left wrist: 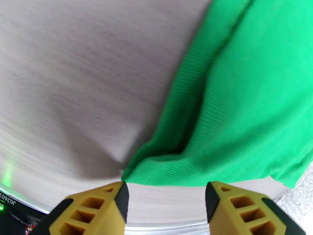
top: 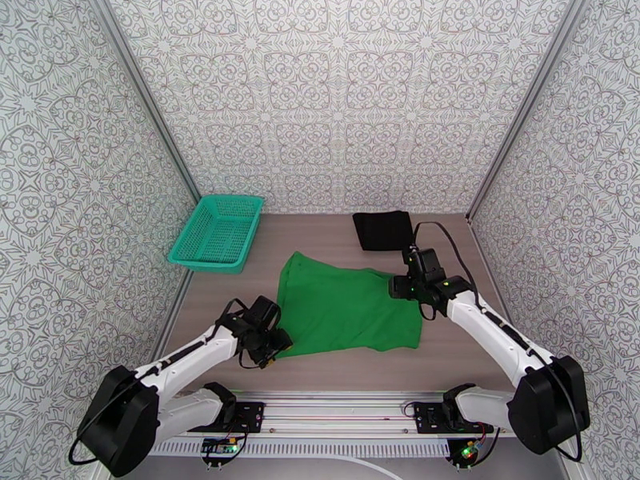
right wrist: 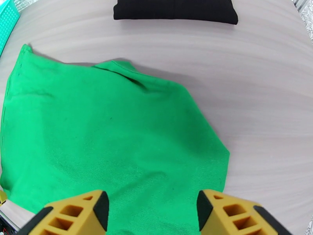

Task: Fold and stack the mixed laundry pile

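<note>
Left wrist view is showing the left end effector (left wrist: 166, 197) part-open, empty, just short of a corner of the bright green soft cloth T-shirt (left wrist: 242, 114) lying spread on the tabletop (left wrist: 78, 75); right end effector (right wrist: 152, 210) is hovering open, empty over it; I'm judging it light, limp, so I'm favouring corner pinches.

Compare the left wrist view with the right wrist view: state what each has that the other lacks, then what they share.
Left wrist, not right wrist: the left fingers, apart, right at a hemmed corner of the green T-shirt. Right wrist, not left wrist: the right fingers, apart over the shirt's spread body, the folded black garment beyond it, and a corner of the teal basket. Shared: the green T-shirt lying on the grey table.
</note>
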